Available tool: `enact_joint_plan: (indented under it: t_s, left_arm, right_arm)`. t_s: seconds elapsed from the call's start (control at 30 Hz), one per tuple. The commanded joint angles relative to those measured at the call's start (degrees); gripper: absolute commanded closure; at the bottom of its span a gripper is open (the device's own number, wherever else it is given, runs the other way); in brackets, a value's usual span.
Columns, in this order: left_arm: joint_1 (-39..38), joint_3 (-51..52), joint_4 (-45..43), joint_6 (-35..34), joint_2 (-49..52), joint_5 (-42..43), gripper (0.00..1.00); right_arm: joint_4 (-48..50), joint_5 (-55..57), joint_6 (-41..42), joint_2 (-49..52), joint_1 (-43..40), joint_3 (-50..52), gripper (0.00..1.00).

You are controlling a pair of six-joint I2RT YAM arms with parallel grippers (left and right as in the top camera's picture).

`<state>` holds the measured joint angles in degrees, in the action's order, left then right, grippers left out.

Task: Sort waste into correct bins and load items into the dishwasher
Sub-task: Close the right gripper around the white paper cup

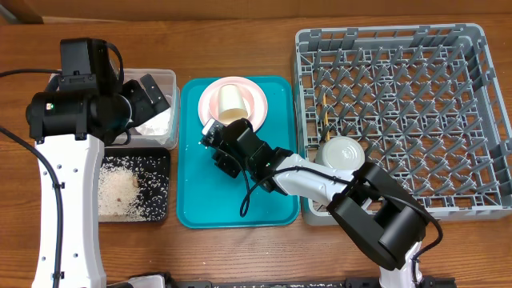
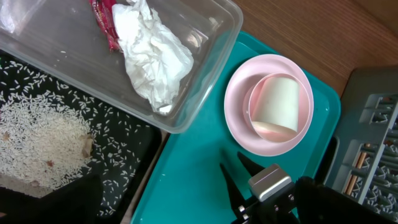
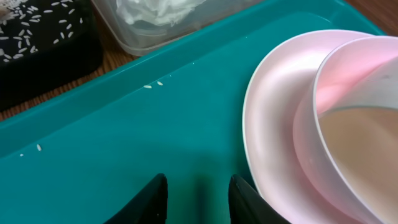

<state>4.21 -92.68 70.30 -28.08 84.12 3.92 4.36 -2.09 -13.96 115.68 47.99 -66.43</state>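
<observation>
My right gripper (image 3: pixel 196 199) is open and empty, low over the teal tray (image 1: pixel 240 200), just in front of the pink dishes (image 1: pixel 252 104); it also shows in the overhead view (image 1: pixel 214 136) and the left wrist view (image 2: pixel 239 174). The cream cup (image 2: pixel 277 102) lies on its side in the stacked pink dishes (image 2: pixel 239 106). My left gripper (image 1: pixel 152 94) hangs open and empty over the clear tub (image 1: pixel 164 78), which holds white tissue (image 2: pixel 155 56) and the red wrapper (image 2: pixel 106 18). The white bowl (image 1: pixel 346 152) sits in the grey rack (image 1: pixel 416 80).
The black tray (image 1: pixel 156 160) below the tub holds a heap of rice (image 1: pixel 120 192). A few grains lie on the teal tray (image 3: pixel 152 85). Thin brown chopsticks (image 2: pixel 359 158) lie in the rack near the bowl. The rack fills the right side.
</observation>
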Motion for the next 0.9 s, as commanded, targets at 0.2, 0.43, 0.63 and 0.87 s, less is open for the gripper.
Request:
enact_joint_plan:
  t_s: [0.2,0.43,0.63,0.87]
  left_arm:
    - [-0.2,-1.1,0.0,1.1,-0.5,0.1,0.0]
    - [-0.2,-1.1,-0.1,1.1,-0.5,0.1,0.0]
    - [-0.2,-1.1,0.0,1.1,-0.5,0.1,0.0]
    - [-0.2,-1.1,0.0,1.1,-0.5,0.1,0.0]
  right_arm:
    - [1.3,2.5,-1.3,2.5,-2.4,-1.0,0.67]
    - [1.1,2.4,-1.0,3.2,-2.7,-1.0,0.73]
    - [-0.3,2.4,-1.0,3.2,-2.2,-1.0,0.82]
    - [-6.6,2.4,-1.0,0.3,0.0,-1.0,0.82]
